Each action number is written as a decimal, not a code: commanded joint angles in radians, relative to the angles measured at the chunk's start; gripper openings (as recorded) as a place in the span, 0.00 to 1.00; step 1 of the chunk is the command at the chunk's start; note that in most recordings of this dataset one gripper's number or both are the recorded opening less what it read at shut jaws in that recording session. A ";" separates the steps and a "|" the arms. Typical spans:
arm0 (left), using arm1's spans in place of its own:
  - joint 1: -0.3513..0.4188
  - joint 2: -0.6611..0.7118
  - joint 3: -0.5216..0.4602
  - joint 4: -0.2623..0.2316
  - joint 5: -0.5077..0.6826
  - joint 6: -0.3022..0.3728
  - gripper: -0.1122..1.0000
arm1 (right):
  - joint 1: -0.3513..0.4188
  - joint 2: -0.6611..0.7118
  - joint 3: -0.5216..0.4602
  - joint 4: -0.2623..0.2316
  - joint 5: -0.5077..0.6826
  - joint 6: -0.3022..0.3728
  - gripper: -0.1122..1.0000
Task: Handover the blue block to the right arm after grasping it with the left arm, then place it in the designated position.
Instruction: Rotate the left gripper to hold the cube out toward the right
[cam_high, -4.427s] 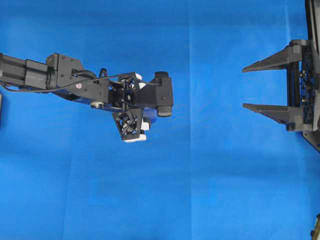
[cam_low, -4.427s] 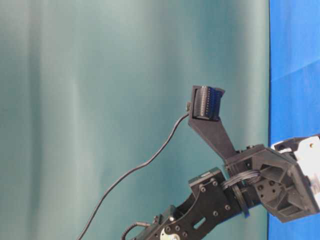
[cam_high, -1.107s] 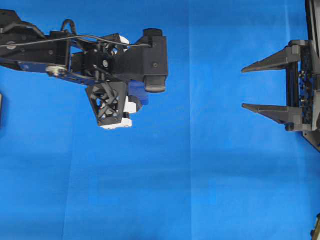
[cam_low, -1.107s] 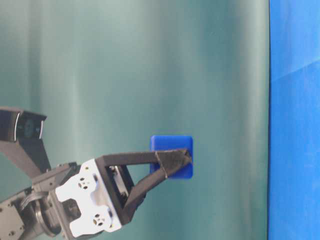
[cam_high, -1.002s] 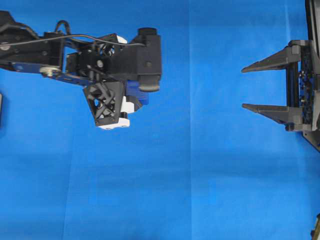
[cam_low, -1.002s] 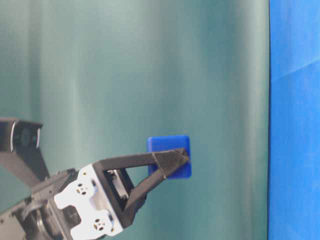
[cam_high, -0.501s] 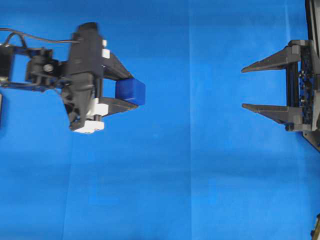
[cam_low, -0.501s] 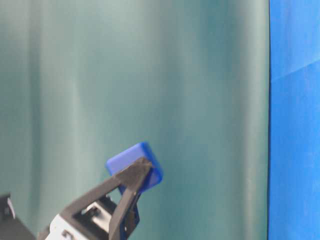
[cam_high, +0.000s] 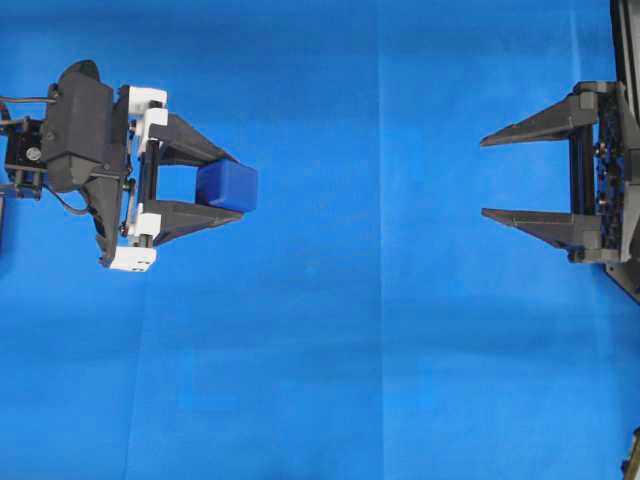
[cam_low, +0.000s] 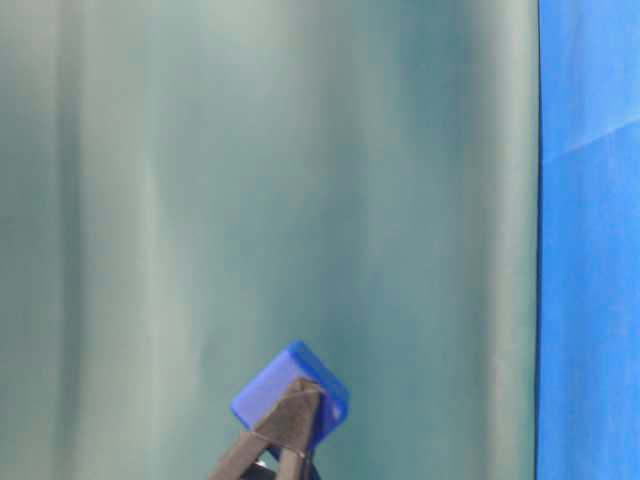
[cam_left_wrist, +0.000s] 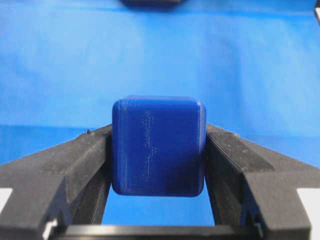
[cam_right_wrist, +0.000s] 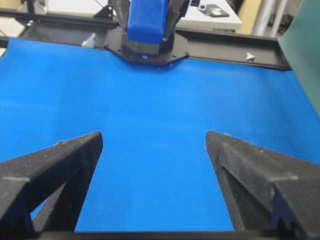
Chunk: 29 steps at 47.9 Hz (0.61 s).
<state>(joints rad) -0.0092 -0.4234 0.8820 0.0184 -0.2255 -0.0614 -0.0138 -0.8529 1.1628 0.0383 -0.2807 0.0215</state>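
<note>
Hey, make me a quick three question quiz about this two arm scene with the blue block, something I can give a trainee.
1. True or false: the left gripper is clamped on the blue block.
2. How do the right gripper's jaws stand? A) spread with nothing between them B) closed on the block C) out of view
3. Fill in: the block is gripped near the fingers' ____.

Key: 1 true. 2 A. 3 tips; in the left wrist view the block sits squarely between both fingers, off the blue cloth.
</note>
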 joint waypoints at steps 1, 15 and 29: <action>-0.003 -0.017 0.000 -0.002 -0.040 0.003 0.52 | -0.002 0.008 -0.029 0.002 -0.011 0.002 0.98; 0.005 -0.023 0.003 -0.002 -0.052 0.003 0.52 | 0.000 0.011 -0.029 0.002 -0.011 0.002 0.98; 0.005 -0.023 0.003 -0.003 -0.052 0.003 0.52 | -0.002 0.011 -0.032 -0.002 -0.011 -0.002 0.98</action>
<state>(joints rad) -0.0061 -0.4310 0.8974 0.0169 -0.2654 -0.0598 -0.0138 -0.8452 1.1612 0.0383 -0.2807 0.0215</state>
